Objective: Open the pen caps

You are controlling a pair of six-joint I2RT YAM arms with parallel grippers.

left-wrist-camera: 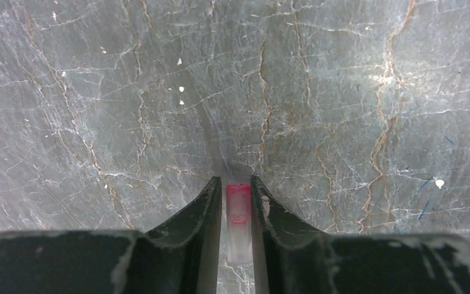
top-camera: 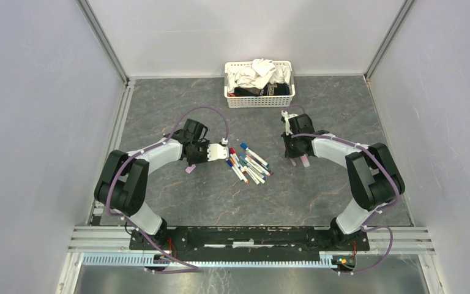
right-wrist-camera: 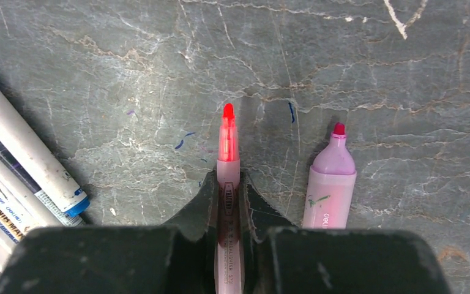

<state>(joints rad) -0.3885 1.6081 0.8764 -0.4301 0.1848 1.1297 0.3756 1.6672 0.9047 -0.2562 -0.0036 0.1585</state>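
Note:
A stubby pink pen cap [left-wrist-camera: 238, 208] sits between the fingers of my left gripper [left-wrist-camera: 238, 181]. The jaws stand slightly parted, with thin gaps on both sides of the cap. In the top view another pink cap [top-camera: 190, 168] shows just below the left gripper [top-camera: 193, 160], left of the pile of pens [top-camera: 249, 164]. My right gripper [right-wrist-camera: 228, 175] is shut on a slim pink highlighter pen [right-wrist-camera: 227, 147] whose bare red tip points away, low over the table. A thicker pink pen [right-wrist-camera: 330, 184], also uncapped, lies just to its right.
Several white-barrelled pens [right-wrist-camera: 24, 153] with coloured ends lie heaped between the two arms. A white basket [top-camera: 260, 100] of cloths stands at the back centre. Grey walls close in the marbled table on the left, right and rear.

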